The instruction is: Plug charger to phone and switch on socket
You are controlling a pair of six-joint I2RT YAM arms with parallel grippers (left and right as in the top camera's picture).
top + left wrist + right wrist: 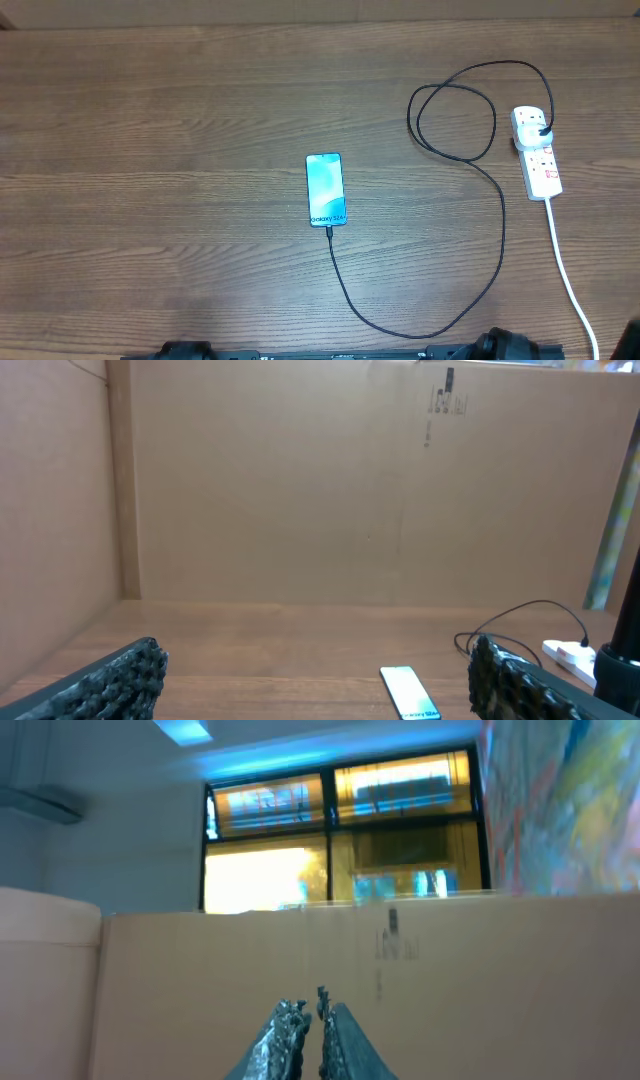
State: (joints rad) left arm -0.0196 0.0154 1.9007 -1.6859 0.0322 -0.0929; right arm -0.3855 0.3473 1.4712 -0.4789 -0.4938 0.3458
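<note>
The phone [325, 189] lies screen up at the middle of the table, its light-blue screen lit. The black charger cable [497, 240] meets the phone's near end, curves right along the front, loops, and ends in a black plug [541, 131] seated in the white socket strip [537, 152] at the far right. My left gripper [315, 660] is open and empty, held high near the table's front; the phone [408, 693] lies between its fingers farther off. My right gripper [310, 1005] is shut on nothing and points up at the cardboard wall.
A cardboard wall [350, 480] encloses the table's back and left side. The strip's white cord [568, 270] runs to the front right edge. The arm bases [510, 346] sit at the front edge. The socket strip [570, 655] also shows in the left wrist view.
</note>
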